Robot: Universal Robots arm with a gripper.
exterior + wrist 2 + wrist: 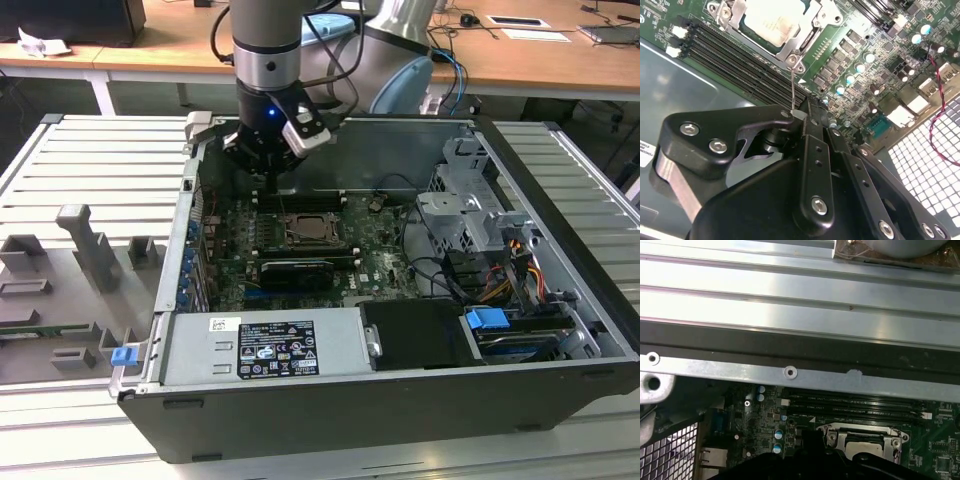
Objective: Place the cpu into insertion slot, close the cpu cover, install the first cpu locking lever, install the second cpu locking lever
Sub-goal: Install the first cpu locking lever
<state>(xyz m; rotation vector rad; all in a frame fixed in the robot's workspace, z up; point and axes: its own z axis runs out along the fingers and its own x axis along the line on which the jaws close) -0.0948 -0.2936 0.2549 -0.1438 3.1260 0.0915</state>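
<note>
Nearest in the exterior view, the power supply (265, 345) sits on the near side of the insertion slot (286, 233), inside the open computer case (330, 430). The slot is filled: the cpu (767, 20) lies flat in it, pale face up, and the cpu cover (809, 31) is down over its edges. From the slot's corner a thin wire locking lever (793, 85) runs out across the memory slots (730, 55) beside it. There's the end effector (807, 112), fingers drawn together on the lever's tip, just beyond the slot. Farther out, the ribbed table (90, 160).
</note>
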